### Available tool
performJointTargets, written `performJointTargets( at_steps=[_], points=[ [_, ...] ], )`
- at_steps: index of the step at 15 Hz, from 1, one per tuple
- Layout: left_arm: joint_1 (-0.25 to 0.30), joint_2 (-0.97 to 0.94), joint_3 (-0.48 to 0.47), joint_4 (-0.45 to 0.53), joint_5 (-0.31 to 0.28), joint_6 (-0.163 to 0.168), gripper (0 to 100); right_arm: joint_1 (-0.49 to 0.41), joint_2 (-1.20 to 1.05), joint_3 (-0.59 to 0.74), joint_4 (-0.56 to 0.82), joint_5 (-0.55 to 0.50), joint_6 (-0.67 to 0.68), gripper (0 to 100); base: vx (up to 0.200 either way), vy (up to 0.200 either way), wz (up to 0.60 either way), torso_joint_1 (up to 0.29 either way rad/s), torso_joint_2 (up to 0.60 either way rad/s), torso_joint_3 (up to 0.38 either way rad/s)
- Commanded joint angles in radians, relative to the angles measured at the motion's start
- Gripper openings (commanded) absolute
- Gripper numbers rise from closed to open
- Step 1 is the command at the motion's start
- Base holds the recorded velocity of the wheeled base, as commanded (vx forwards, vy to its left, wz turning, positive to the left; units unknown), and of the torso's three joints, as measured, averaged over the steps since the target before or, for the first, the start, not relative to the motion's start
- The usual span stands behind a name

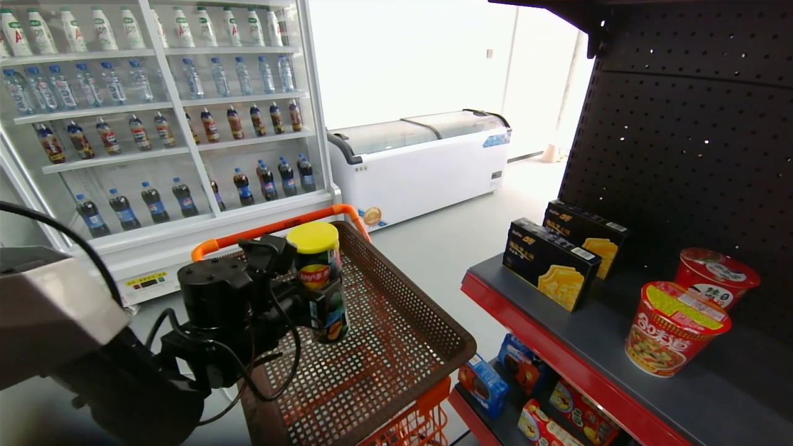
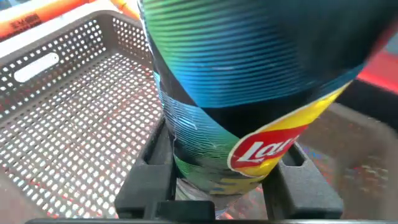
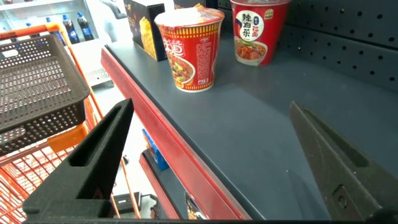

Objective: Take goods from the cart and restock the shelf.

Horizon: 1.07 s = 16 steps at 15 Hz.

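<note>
My left gripper (image 1: pixel 313 291) is shut on a tall chips can (image 1: pixel 320 279) with a yellow lid, holding it upright above the brown perforated basket (image 1: pixel 384 347) of the orange-handled cart. In the left wrist view the can (image 2: pixel 249 93) sits between the two black fingers (image 2: pixel 146 180), with the basket floor (image 2: pixel 68 124) below. My right gripper (image 3: pixel 211 168) is open, beside the front edge of the dark shelf board (image 3: pixel 273 130), short of two red noodle cups (image 3: pixel 189 46). In the head view the shelf (image 1: pixel 595 334) carries those cups (image 1: pixel 672 325) and two black boxes (image 1: pixel 551 263).
A black pegboard (image 1: pixel 681 142) backs the shelf. A lower shelf holds blue and red packs (image 1: pixel 495 378). A drinks cooler (image 1: pixel 155 111) and a white chest freezer (image 1: pixel 421 161) stand behind the cart. Open grey floor lies between cart and shelf.
</note>
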Motion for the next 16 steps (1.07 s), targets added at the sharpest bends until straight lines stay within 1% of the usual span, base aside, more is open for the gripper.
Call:
performJointTargets(
  at_steps=[1, 2, 3, 4, 6, 7, 8, 9, 10, 11, 12, 13, 14, 15, 16],
  points=[
    [-0.019, -0.285, 0.051, 0.170, -0.030, -0.050, 0, 0.000, 0.001, 0.000, -0.001, 0.000, 0.000, 100, 0.000, 0.000, 0.00, 0.000, 0.00, 0.000],
    [-0.020, -0.380, 0.057, 0.273, -0.030, -0.086, 0, 0.000, 0.001, 0.000, -0.001, 0.000, 0.000, 100, 0.000, 0.000, 0.00, 0.000, 0.00, 0.000],
    [-0.011, -0.501, 0.059, 0.385, -0.030, -0.092, 0, 0.000, 0.001, 0.000, -0.001, 0.000, 0.000, 100, 0.000, 0.000, 0.00, 0.000, 0.00, 0.000],
    [-0.008, -0.586, 0.056, 0.482, -0.030, -0.090, 0, 0.000, 0.001, 0.001, -0.001, 0.000, 0.000, 100, 0.000, 0.000, 0.00, 0.000, 0.00, 0.000],
    [-0.006, -0.722, 0.065, 0.611, -0.033, -0.093, 0, 0.000, 0.001, 0.000, -0.001, 0.000, 0.000, 100, 0.000, 0.000, 0.00, 0.000, 0.00, 0.000],
    [-0.009, -0.842, 0.089, 0.713, -0.039, -0.128, 0, 0.000, 0.001, 0.000, -0.001, 0.000, 0.000, 100, 0.000, 0.000, 0.00, 0.000, 0.00, 0.000],
    [-0.011, -0.916, 0.105, 0.784, -0.034, -0.181, 0, 0.000, 0.001, 0.000, -0.001, 0.000, 0.000, 100, 0.000, 0.000, 0.00, 0.000, 0.00, 0.000],
    [-0.011, -0.954, 0.120, 0.815, -0.034, -0.193, 0, 0.000, 0.001, 0.000, 0.001, 0.000, 0.000, 100, 0.000, 0.000, 0.00, 0.000, 0.00, 0.000],
    [-0.009, -1.031, 0.191, 0.839, -0.034, -0.161, 0, 0.000, 0.001, 0.000, -0.001, 0.000, 0.000, 100, 0.000, 0.000, 0.00, 0.000, 0.00, 0.000],
    [-0.009, -1.094, 0.275, 0.824, -0.034, -0.082, 0, 0.000, 0.001, 0.000, 0.001, 0.000, 0.000, 100, 0.000, 0.000, 0.00, 0.000, 0.00, 0.000],
    [-0.003, -1.140, 0.347, 0.796, -0.039, -0.059, 0, 0.000, 0.001, 0.000, -0.001, 0.000, 0.000, 100, 0.000, 0.000, 0.00, 0.000, 0.00, 0.000],
    [0.006, -1.153, 0.381, 0.770, -0.065, -0.059, 0, 0.000, 0.001, 0.000, -0.001, 0.000, 0.000, 100, 0.000, 0.000, 0.00, 0.000, 0.00, 0.000],
    [0.027, -1.158, 0.382, 0.769, -0.097, -0.064, 0, 0.000, 0.001, 0.000, 0.001, 0.000, 0.000, 100, 0.000, 0.000, 0.00, 0.000, 0.00, 0.000],
    [0.043, -1.163, 0.378, 0.764, -0.110, -0.075, 0, 0.000, 0.001, 0.000, -0.001, 0.000, 0.000, 100, 0.000, 0.000, 0.00, 0.000, 0.00, 0.000],
    [0.046, -1.169, 0.378, 0.770, -0.106, -0.079, 0, 0.000, 0.001, 0.001, 0.001, 0.000, 0.000, 100, 0.000, 0.000, 0.00, 0.000, 0.00, 0.000]
  ],
)
